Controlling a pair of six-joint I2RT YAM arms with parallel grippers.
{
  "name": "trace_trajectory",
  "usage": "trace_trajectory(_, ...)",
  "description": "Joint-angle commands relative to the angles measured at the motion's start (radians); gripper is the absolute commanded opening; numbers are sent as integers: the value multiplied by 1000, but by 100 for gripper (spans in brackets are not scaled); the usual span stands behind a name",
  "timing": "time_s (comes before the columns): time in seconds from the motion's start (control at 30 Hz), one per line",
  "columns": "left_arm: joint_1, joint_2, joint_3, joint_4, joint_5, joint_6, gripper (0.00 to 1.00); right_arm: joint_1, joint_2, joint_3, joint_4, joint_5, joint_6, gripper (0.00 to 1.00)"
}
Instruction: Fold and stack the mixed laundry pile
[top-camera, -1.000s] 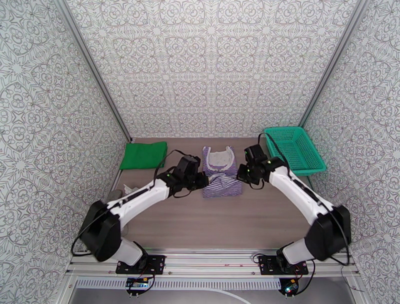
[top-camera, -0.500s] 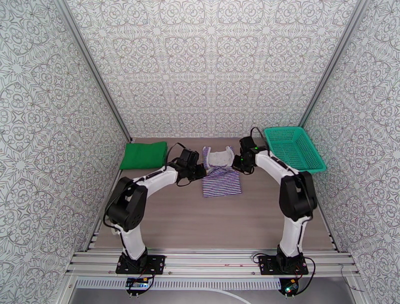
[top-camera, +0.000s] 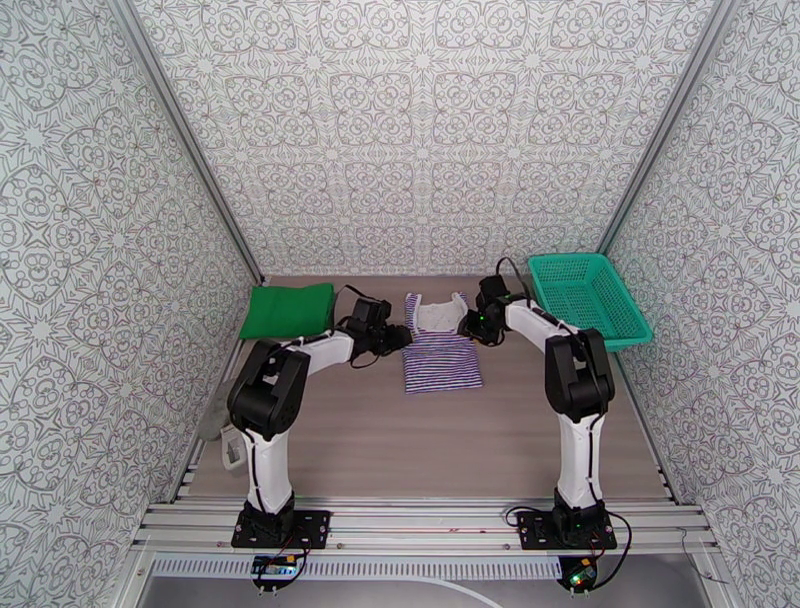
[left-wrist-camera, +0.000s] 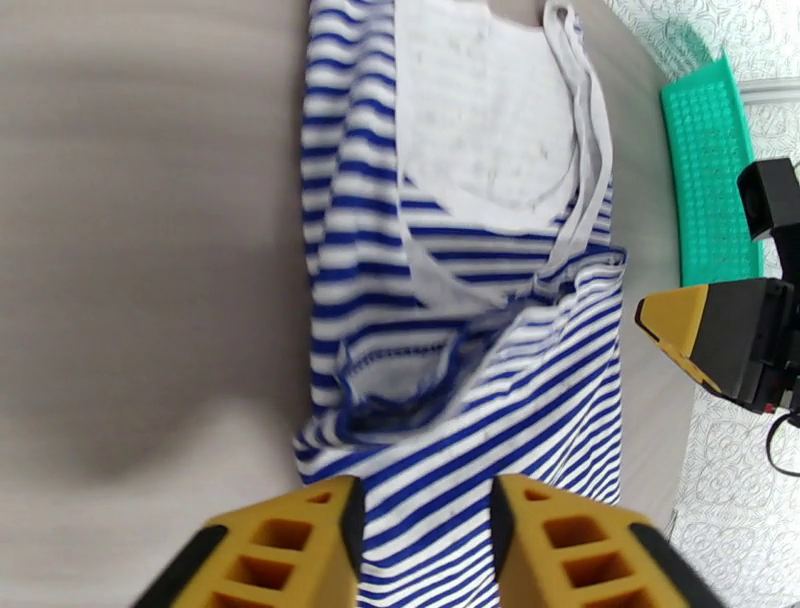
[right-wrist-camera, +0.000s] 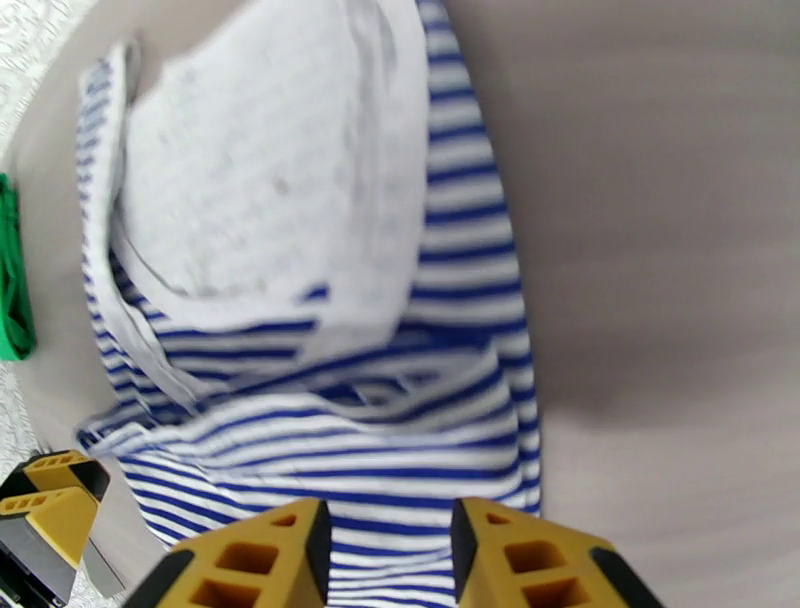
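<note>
Top external view, 5 entries, left to right.

1. Green cloth: folded flat at the far left corner of the table, well apart from both pincers. The left arm is the nearer one.
2. Left gripper: just beside the left edge of the striped shirt. Its fingers stand apart, stripes show through the gap in the left wrist view, and nothing is clamped.
3. Striped shirt: centre of the table, between the 2 grippers. Its long axis runs near to far, with the white-trimmed neck at the far end and a doubled layer over the near half.
4. Right gripper: at the shirt's right edge, beside the neck end. Its fingers stand apart and hold nothing.
5. Teal basket: far right, apart from the shirt.

Key relation, as I judge it: the shirt lies crosswise between the 2 pincers, 1 at each long edge. Neither arm is clearly nearer.

Brands, labels, writing: none readable on any item.
</note>
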Motion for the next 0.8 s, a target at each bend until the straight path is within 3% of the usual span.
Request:
trace_trajectory(0.0,32,-48,5,31,18,11,46,-17,-56,-21,49,-32,-14,39)
trace_trajectory(0.13,26,-131,-7,-62,-25,73,35,-16,-150,-104,79,-28,-29,39)
trace_trajectory(0.37,-67,-134,-35,-121,-23,138,11,-10,-206,-256,174,-47,-17,26)
trace_trajectory(0.57,-54,-2,16,-8,30,110,11,-10,-96,-194,202,-72,-2,14)
trace_trajectory(0.77,-22,86,108,17,56,119,13,-17,10,-110,215,-31,50,12)
